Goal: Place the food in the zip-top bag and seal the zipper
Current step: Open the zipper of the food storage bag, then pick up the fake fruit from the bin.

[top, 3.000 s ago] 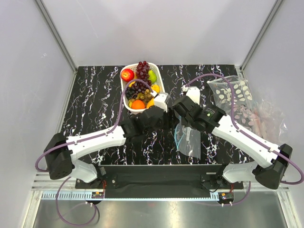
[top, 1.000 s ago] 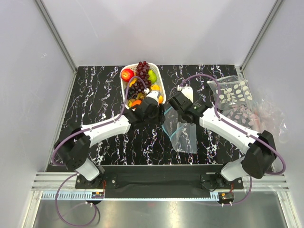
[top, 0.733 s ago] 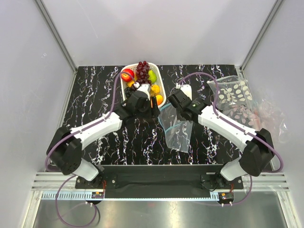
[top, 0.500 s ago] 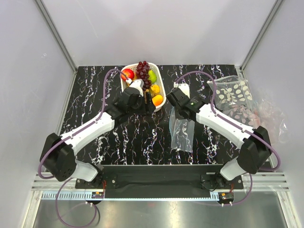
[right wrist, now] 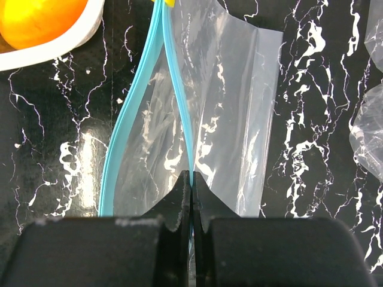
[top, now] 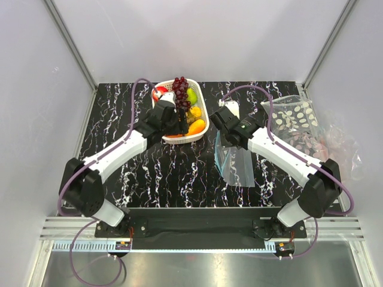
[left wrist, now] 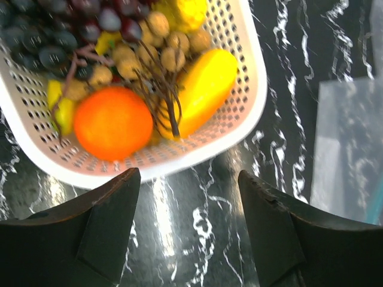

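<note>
Pinching the zipper (right wrist: 179,113) on purpose? the operator asks.

Yes, I say. My right gripper (right wrist: 191,179) is clamped flat on 1 of its 2 teal lips. The other lip bows away from it, so the mouth of the zip-top bag (right wrist: 233,107) gapes toward the side where the basket (top: 201,133) stands. The bag's body hangs over the black marbled table (top: 119,119), just beside the basket's near corner.

And the left one?

My left gripper (left wrist: 188,176) hangs over the basket's near rim, jaws wide apart with nothing between them. It is there because the food (top: 194,113) is all in the basket. An orange (left wrist: 112,122) and a yellow fruit (left wrist: 203,89) are nearest me. Grapes (top: 179,85), a green fruit (top: 191,95) and a red apple (top: 157,91), mostly hidden by my arm, sit further back. The bag looks empty.

So what comes next?

By my reckoning, pick number 1. The orange lies just ahead of the open jaws, so I'd take that and carry it across to the mouth. My worry is the film. It is thin and slack, and it may sag shut unless that lip is held apart.
</note>
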Robot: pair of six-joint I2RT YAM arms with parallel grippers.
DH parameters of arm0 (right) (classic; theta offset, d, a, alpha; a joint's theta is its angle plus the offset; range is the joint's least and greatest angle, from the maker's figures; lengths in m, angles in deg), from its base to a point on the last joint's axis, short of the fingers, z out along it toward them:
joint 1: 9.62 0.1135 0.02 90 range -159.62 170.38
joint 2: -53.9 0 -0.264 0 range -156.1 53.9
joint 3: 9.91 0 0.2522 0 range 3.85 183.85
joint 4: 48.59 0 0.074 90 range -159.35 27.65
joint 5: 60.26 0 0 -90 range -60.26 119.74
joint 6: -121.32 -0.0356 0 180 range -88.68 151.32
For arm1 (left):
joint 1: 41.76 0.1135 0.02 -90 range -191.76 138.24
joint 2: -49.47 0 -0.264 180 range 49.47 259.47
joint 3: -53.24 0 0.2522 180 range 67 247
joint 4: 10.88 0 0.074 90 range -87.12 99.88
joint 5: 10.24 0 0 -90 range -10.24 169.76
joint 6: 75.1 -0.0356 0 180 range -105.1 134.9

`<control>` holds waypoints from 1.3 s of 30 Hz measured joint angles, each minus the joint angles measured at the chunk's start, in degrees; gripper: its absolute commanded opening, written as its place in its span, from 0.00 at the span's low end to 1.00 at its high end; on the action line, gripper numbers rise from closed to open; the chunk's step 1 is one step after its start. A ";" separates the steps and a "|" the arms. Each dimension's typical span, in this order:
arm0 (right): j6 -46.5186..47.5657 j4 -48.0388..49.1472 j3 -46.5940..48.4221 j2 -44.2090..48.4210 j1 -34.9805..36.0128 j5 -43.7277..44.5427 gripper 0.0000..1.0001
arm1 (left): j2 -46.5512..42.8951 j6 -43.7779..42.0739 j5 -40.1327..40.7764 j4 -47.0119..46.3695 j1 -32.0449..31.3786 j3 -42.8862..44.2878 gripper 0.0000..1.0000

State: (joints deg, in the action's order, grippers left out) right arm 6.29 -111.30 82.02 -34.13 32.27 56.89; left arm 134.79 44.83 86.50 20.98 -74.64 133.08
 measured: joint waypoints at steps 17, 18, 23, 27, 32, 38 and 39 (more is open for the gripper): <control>0.00 -0.87 0.20 0.00 0.00 -0.92 0.00 | 15.43 -1.60 1.36 3.72 3.06 9.97 0.29; 0.00 -0.87 0.26 0.00 0.00 -0.98 0.00 | 15.72 -1.49 1.33 3.82 3.06 10.34 0.25; 0.13 -1.03 0.68 0.00 0.00 -1.20 0.00 | 16.44 -1.60 1.09 4.55 3.17 11.65 0.00; 0.44 -1.05 0.68 -0.02 0.00 -1.20 0.00 | 15.45 -1.60 1.03 4.28 3.17 10.73 0.00; 0.66 -1.03 0.68 -0.33 0.00 -1.29 0.00 | 10.12 -1.57 0.90 4.55 3.17 8.83 0.00; 0.72 -0.87 0.68 -1.01 0.00 -1.36 0.00 | 1.57 -1.38 0.09 4.44 3.17 8.31 0.00; 0.74 -0.74 0.68 -1.01 0.00 -1.36 0.00 | 0.31 -1.29 -0.20 4.22 3.17 8.00 0.00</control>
State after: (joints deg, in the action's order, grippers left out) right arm 7.03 -112.04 82.70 -35.14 32.27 55.54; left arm 135.09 43.54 86.30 25.20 -71.47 141.08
